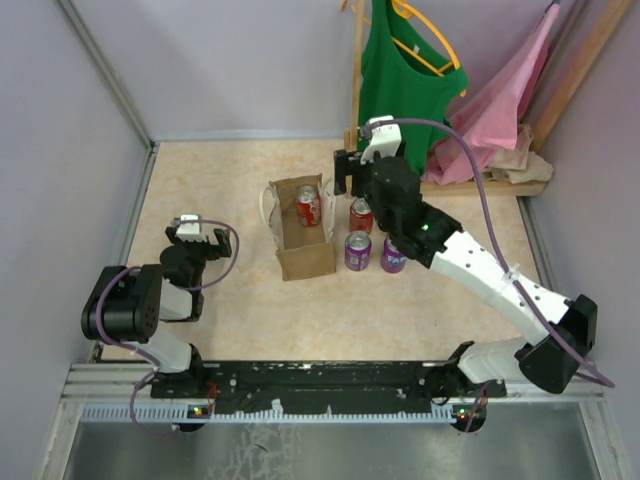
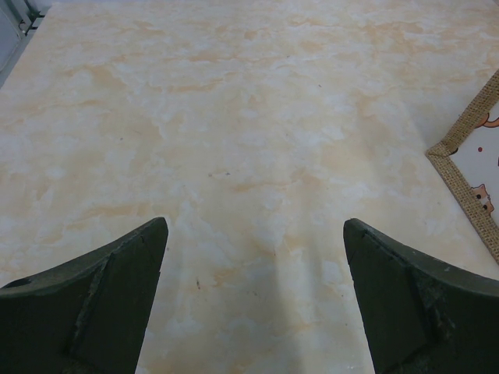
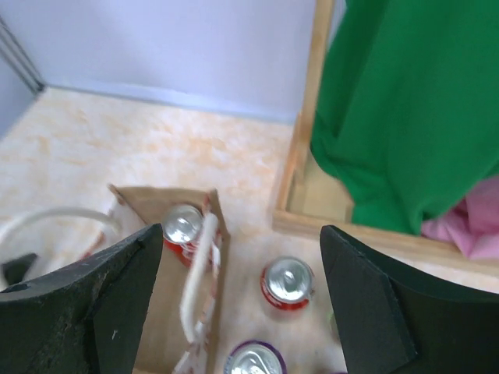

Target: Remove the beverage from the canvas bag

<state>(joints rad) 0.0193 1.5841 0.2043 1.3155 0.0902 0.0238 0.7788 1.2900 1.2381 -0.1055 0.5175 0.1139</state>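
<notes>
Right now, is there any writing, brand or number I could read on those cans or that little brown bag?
Nothing is legible.
Red drink can inside the tan canvas bag: markings too blurred.
Second red drink can, beside the bag: likewise blurred.
Two purple drink cans: labels too small.
Bag's side: small cartoon prints, no words.

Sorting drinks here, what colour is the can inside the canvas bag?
Red. The can shows best in the top external view.
</notes>
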